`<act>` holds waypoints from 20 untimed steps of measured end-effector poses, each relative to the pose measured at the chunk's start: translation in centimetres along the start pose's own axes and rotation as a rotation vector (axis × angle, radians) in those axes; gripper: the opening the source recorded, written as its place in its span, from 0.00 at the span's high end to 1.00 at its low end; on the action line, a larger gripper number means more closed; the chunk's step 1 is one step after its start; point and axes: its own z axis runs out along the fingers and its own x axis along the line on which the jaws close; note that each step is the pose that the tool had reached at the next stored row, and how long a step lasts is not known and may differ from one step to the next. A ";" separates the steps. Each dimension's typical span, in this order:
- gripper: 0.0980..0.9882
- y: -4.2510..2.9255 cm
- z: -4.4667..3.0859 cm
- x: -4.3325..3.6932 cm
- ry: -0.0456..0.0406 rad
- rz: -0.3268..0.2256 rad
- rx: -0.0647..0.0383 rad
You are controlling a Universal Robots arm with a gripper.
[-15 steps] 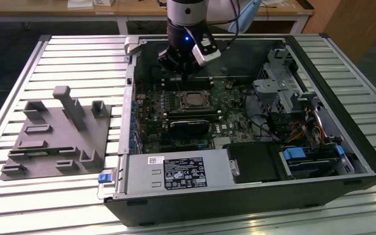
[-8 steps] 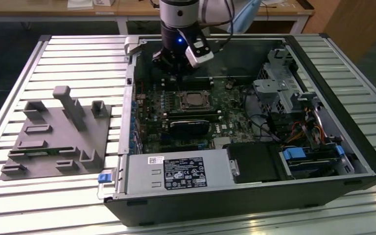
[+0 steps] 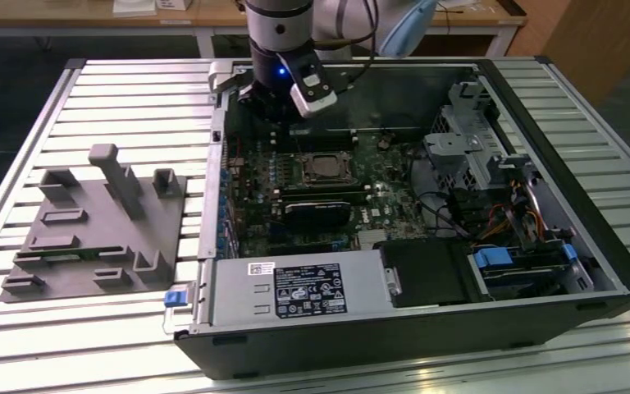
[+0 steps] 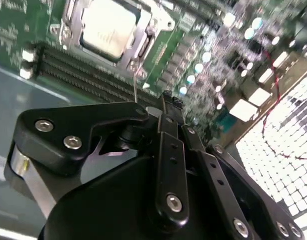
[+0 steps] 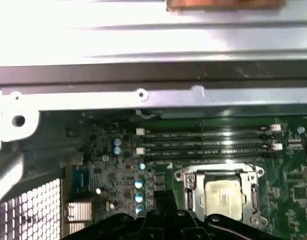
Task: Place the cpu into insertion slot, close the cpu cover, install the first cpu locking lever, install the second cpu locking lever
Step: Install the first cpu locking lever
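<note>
In the exterior view the jaws hang over the motherboard (image 3: 293, 209), with the cpu (image 3: 321, 168) seated in the slot (image 3: 303, 164) close by. In the second wrist view the jaws look pressed together, holding nothing. The cpu lies ahead of their tips, the cover (image 4: 139, 47) down around it. In the first wrist view the cpu sits just beside them.

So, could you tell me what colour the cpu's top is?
The cpu top is pale silver-grey, clearest in the second wrist view.
</note>
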 end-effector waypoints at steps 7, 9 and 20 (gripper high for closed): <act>0.99 -0.02 0.04 0.17 0.0056 0.003 -0.099; 0.99 -0.03 0.15 0.17 0.0062 0.003 -0.109; 0.99 -0.06 0.54 0.03 0.0075 0.003 -0.121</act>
